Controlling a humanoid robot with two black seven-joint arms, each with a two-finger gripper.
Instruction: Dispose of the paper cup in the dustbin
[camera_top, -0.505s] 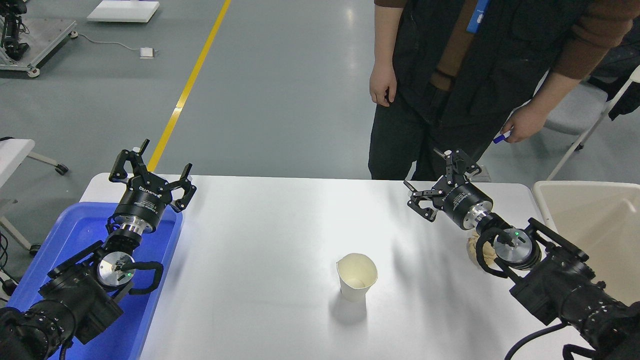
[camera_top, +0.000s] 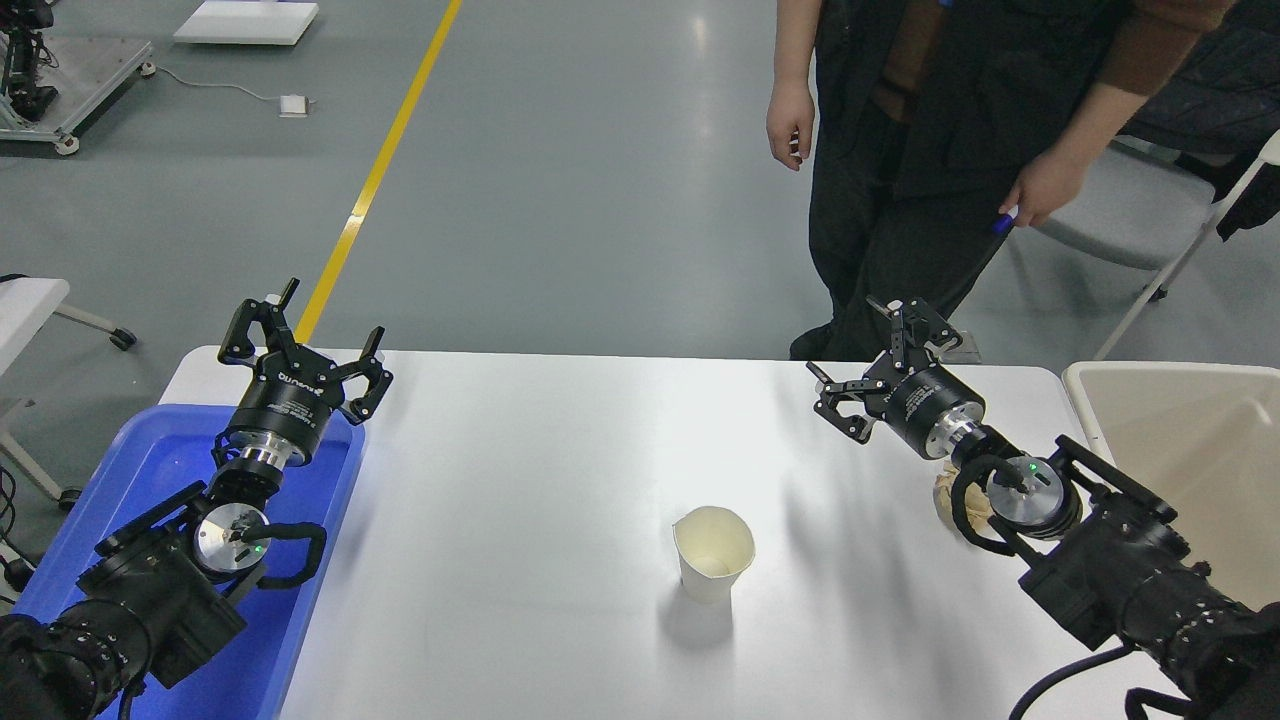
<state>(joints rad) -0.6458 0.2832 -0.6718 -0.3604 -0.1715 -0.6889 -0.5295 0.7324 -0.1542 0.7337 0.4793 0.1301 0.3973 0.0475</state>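
Note:
The cream-white paper cup (camera_top: 714, 551) stands upright, mouth up, on the white table (camera_top: 520, 480) near its middle front. The beige dustbin (camera_top: 1180, 450) sits at the table's right edge, partly cut off by the picture. My right gripper (camera_top: 868, 370) is open and empty, held above the table's back right, well apart from the cup, up and to its right. My left gripper (camera_top: 305, 340) is open and empty, parked over the blue tray at the lower left.
A blue plastic tray (camera_top: 160, 460) lies at the table's left under the left arm. A crumpled tan paper ball (camera_top: 950, 500) sits partly hidden behind the right wrist. A person (camera_top: 960, 150) stands at the far side, holding a blue-capped pen.
The person has stepped back and to the right from the table's far edge. Both arms and the cup have not moved.

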